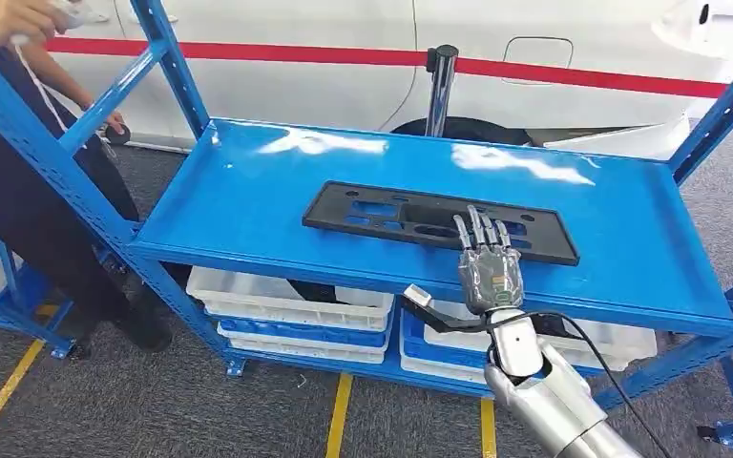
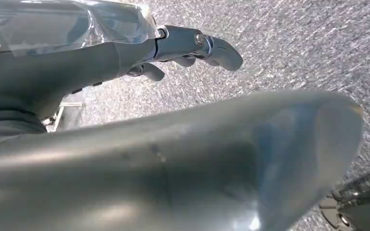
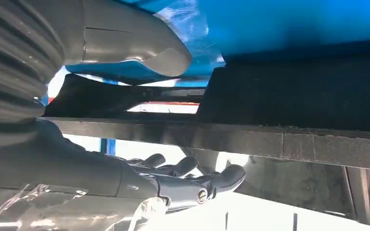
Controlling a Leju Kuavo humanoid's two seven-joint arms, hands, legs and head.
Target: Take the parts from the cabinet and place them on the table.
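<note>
A flat black part (image 1: pixel 439 222) lies on the top shelf (image 1: pixel 248 191) of a blue metal rack. The part is long, thin and dull, with cut-out holes in it. The shelf is smooth and shiny, with white glare on it.

The right hand (image 1: pixel 485 260) is at the front edge of the part, near its right end. Its dark fingers (image 1: pixel 478 229) lie straight and close together on top of the part. In the right wrist view the fat grey thumb (image 3: pixel 139 48) is on the other side of the part's edge from the fingers (image 3: pixel 192 180), so the hand looks set around the edge. If it squeezes tight, I cannot tell.

The left hand (image 2: pixel 183 48) hangs over a grey speckled carpet (image 2: pixel 294 43). Its fingers curl in a little and hold nothing.

White plastic bins (image 1: pixel 291 305) sit on the low shelf. A person (image 1: pixel 19 181) in dark clothes stands at the left by the rack. Behind the rack is a white car (image 1: pixel 554 57) and a red band (image 1: pixel 573 72) on a dark post (image 1: pixel 439 91).
</note>
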